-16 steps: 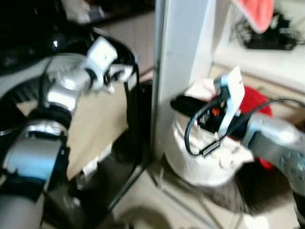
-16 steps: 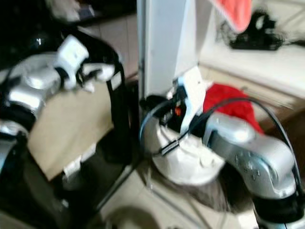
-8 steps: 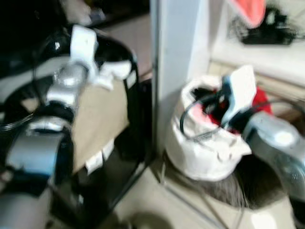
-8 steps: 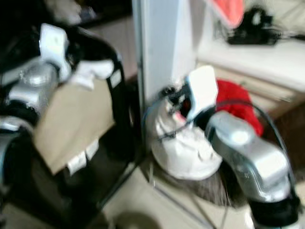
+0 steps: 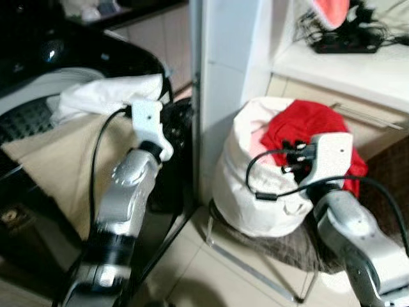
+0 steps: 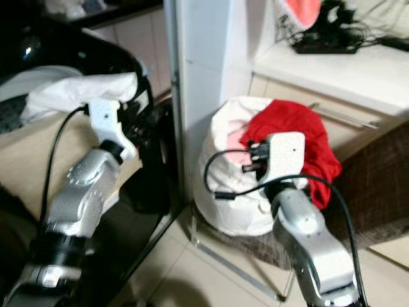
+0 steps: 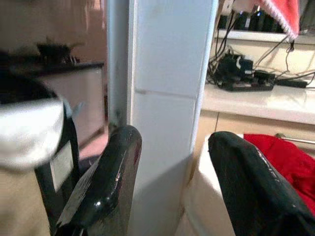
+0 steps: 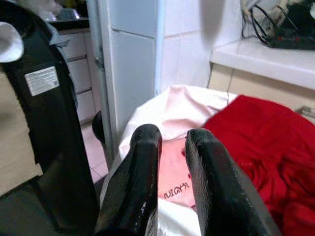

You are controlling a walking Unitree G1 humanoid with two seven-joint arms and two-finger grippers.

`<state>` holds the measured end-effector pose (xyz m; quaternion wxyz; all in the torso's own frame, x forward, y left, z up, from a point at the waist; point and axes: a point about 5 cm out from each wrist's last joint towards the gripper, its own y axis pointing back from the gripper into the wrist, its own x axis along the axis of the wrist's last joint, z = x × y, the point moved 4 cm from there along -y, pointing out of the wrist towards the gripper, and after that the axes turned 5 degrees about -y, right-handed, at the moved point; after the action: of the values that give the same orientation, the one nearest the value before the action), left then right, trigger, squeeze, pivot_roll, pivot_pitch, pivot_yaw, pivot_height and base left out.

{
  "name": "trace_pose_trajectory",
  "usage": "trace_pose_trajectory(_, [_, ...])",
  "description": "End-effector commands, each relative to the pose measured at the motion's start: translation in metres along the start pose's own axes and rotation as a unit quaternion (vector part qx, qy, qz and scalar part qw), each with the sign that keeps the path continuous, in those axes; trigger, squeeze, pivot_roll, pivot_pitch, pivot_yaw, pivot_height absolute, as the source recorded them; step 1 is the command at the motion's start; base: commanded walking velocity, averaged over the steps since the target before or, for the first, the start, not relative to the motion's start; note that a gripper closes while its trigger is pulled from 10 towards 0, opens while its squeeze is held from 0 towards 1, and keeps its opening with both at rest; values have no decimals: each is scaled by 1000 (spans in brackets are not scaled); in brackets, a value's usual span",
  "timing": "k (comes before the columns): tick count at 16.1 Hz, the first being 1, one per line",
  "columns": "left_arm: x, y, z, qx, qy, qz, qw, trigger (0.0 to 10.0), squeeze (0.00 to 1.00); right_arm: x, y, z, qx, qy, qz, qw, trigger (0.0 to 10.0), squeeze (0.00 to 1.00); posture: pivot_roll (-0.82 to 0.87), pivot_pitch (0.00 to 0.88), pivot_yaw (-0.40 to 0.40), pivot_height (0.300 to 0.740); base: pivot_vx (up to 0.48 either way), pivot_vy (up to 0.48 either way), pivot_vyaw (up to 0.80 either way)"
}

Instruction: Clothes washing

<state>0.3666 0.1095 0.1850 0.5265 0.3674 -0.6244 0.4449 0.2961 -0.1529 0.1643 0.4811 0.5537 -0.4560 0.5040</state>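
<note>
Figure: laundry corner as I see it from the head camera. A white laundry bag (image 5: pixel 255 192) stands on a brown-grey seat (image 5: pixel 211 275) against a white pillar (image 5: pixel 223 77). A red garment (image 5: pixel 307 131) spills over the bag's top and right side, with a pink item (image 8: pixel 174 177) tucked beneath it inside the opening. My right gripper (image 8: pixel 170 152) hangs just above the bag's mouth, over the pink item. Its two black fingers (image 8: pixel 140 167) are nearly together, a narrow gap between them, and they hold nothing.

On the other side of the pillar, a white cloth (image 5: pixel 108 96) and a beige sheet (image 5: pixel 57 160) lie on a black washing machine. My left gripper (image 7: pixel 170 187) is raised beside that machine, pointing toward the pillar. Its fingers (image 7: pixel 108 182) are spread wide apart and empty.

Behind the bag runs a white counter (image 5: pixel 345 64) carrying a tangle of black cables (image 5: pixel 345 32); a coral cloth (image 5: pixel 332 9) hangs above it.
</note>
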Motion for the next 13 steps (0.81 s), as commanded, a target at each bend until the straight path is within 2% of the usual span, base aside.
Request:
trace_pose_trajectory(1, [14,2,0,9,-31,15,999,10000,0,5,0,-6,17,4,13,1000,10000,0,-160,13,16,740,428,0,800])
trace_pose_trajectory(3, [24,5,-4,16,-67,12,998,10000,0,6,-2,-10,26,7,23,999,10000,0,-154,11,10,740,428,0,800])
trace_pose_trajectory(6, [27,4,-7,19,-68,8,997,10000,0,8,-6,-10,27,13,31,999,10000,0,-151,6,11,740,429,0,769])
trace_pose_trajectory(11, [30,2,-7,12,-66,-4,998,10000,0,9,-4,-9,26,-1,42,999,10000,0,-154,1,24,740,418,0,0])
trace_pose_trajectory(13, [31,0,0,-20,-48,-6,999,10000,0,7,-2,-9,26,-3,36,999,10000,0,-156,0,26,740,0,0,0])
